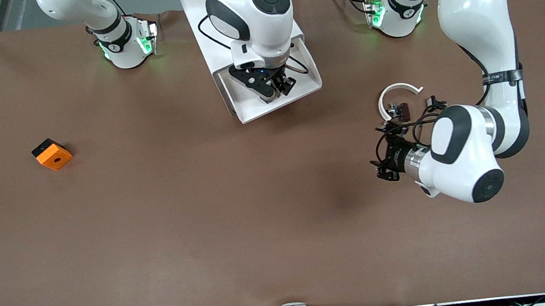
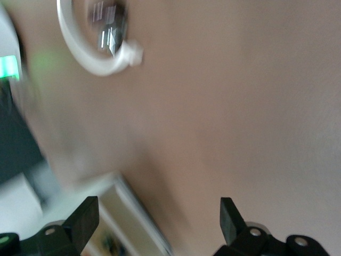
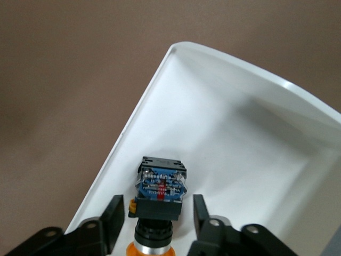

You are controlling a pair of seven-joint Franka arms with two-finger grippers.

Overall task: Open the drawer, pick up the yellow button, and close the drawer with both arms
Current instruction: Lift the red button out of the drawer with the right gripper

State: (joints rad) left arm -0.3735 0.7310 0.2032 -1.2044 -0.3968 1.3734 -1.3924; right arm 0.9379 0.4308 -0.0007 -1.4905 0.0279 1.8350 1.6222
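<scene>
The drawer is pulled out of the top of the white cabinet. It is a cream-white tray. The button lies on its side on the drawer floor, with a dark blue-black body and an orange cap. My right gripper is down in the drawer. In the right wrist view the right gripper is open, one finger on each side of the button's body with a small gap at each. The front view hides the button under the right hand. My left gripper hangs open and empty over bare table.
A white open ring with a small dark part inside it lies beside the left gripper, farther from the front camera. The ring also shows in the left wrist view. An orange square block lies toward the right arm's end.
</scene>
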